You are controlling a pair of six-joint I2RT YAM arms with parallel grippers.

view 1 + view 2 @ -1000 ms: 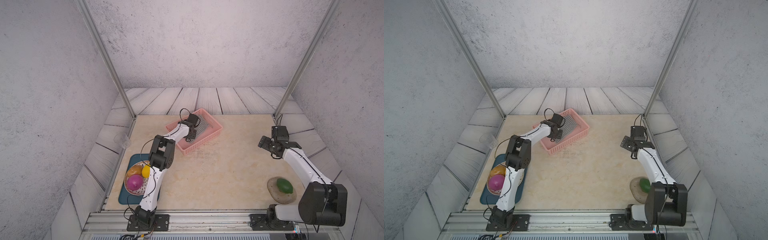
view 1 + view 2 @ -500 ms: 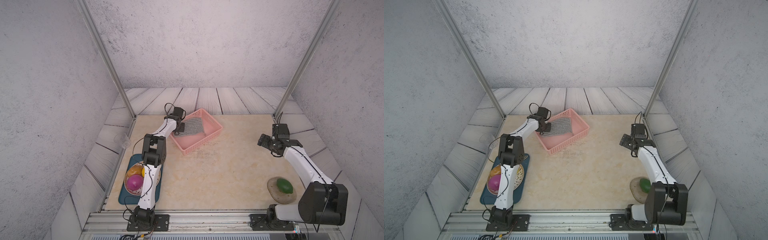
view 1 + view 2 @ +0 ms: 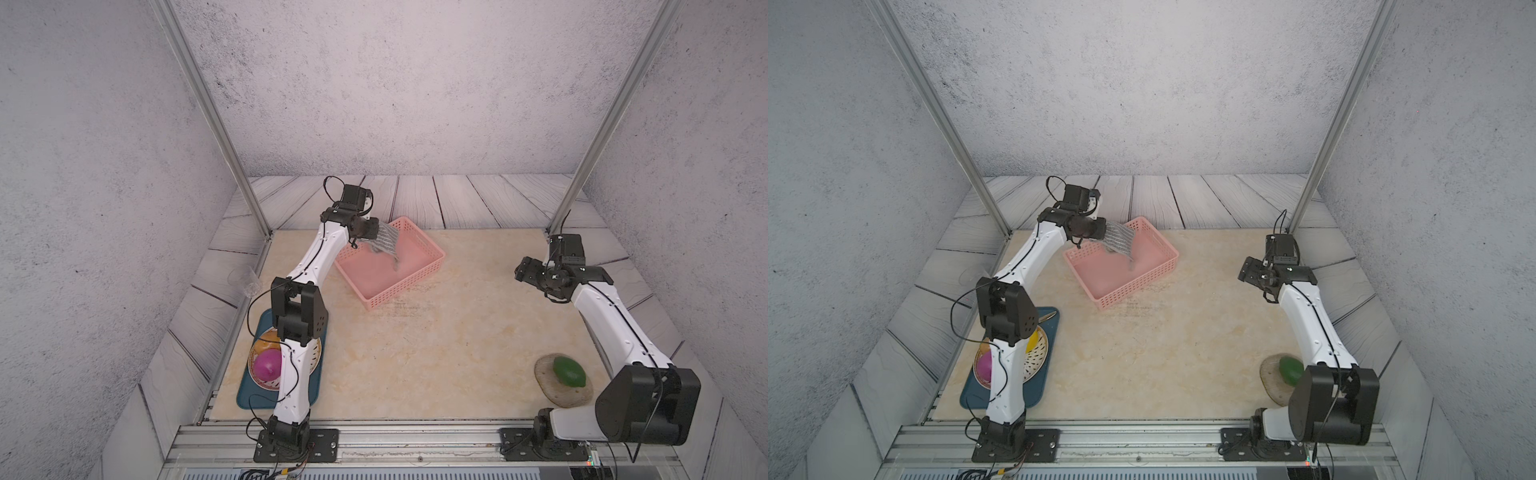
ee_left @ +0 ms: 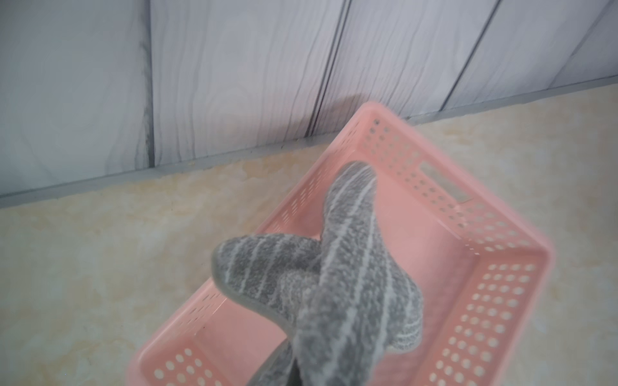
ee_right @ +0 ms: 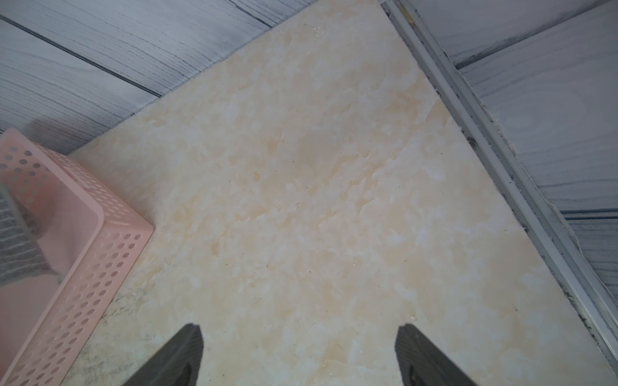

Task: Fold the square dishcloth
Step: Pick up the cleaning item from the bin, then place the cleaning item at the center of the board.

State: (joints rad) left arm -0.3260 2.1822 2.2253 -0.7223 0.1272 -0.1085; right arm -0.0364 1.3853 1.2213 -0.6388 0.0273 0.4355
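Left jaws pinch dishcloth (image 3: 386, 242) above basket (image 3: 401, 286); wrist view hides them.

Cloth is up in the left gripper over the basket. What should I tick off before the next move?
1. Left gripper shut on the square dishcloth: ok.
2. Dishcloth clear of the pink basket: cannot tell; its lowest corner hangs over the basket floor, blurred.
3. Dishcloth spread flat: not ok; bunched and twisted in the left wrist view.
4. Right gripper free: ok; fingers apart, nothing between them.
5. Right gripper at the cloth: not ok; it is over bare table, apart from the basket.
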